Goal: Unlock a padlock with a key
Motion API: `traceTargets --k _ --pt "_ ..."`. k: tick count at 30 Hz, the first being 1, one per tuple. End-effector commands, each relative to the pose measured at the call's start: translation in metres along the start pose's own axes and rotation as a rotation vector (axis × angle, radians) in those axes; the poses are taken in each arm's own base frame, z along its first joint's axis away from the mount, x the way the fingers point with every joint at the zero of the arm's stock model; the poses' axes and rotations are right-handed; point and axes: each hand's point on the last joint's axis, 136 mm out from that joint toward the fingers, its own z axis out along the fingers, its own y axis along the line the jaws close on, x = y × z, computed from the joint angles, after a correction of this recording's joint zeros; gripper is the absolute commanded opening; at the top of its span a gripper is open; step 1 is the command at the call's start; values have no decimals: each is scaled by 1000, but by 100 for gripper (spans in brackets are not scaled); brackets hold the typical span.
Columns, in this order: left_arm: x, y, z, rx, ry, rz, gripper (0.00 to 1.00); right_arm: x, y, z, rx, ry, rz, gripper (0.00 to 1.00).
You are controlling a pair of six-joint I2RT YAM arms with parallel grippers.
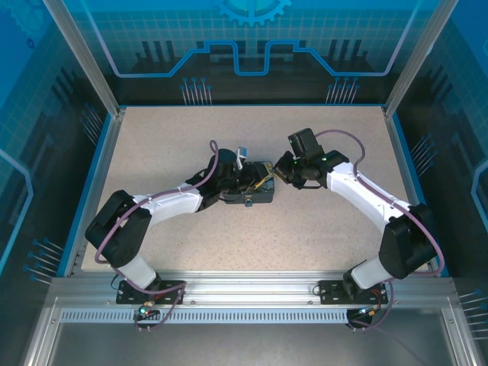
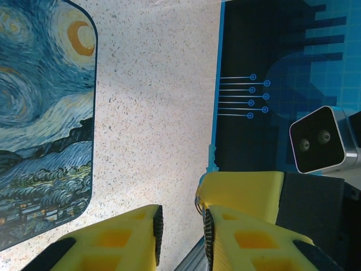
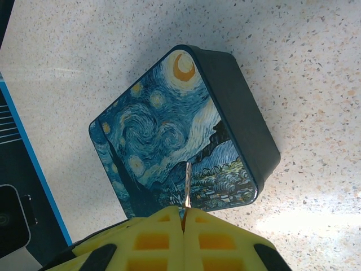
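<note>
Overhead view of a speckled beige worktop with two robot arms reaching in from its near edge and meeting near its middle. Between them lies a dark blue box with a swirling night-sky painting on its lid.

The right gripper is just beside the box's right end. In the right wrist view its yellow fingers are pressed together, clamping the key. This is a slim brass-coloured blade that sticks straight out from between the fingertips. The key's tip lies over the painted lid, close to one long edge of the box. Whether the tip touches the lid cannot be told.

The left gripper is over the box's far side, close to the right gripper. In the left wrist view its jaws stand a little apart, a narrow gap. Speckled worktop shows between the ribbed black pads. The box sits to one side of the fingers, clear of them. A white camera housing shows on the other side.

A tiny pale speck at the box's near side in the overhead view may be the padlock. It is too small to be sure.
</note>
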Motion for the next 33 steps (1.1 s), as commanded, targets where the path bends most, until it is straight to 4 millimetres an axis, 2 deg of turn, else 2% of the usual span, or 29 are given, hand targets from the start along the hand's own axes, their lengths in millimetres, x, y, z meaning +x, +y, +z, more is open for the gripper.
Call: traceTargets --k 1,10,14,15,22,27,33 --pt "2 5 6 -8 -1 0 29 0 2 -6 -28 5 18 0" --pt "-2 -4 14 11 6 4 20 2 0 -3 -26 13 20 0" --pt "-3 -5 14 19 2 3 19 2 -2 -2 -22 15 24 0" --pt "-3 -7 14 24 3 3 20 2 -2 -2 -22 15 23 0" --pt "-1 -5 7 22 -8 -9 44 1 -1 -2 -30 13 31 0" --pt "-4 -11 -6 48 -43 -99 50 -5 11 -8 -99 -19 -18 0" --pt "-12 -16 -21 50 -88 -328 51 -21 38 -24 -299 -156 -140 0"
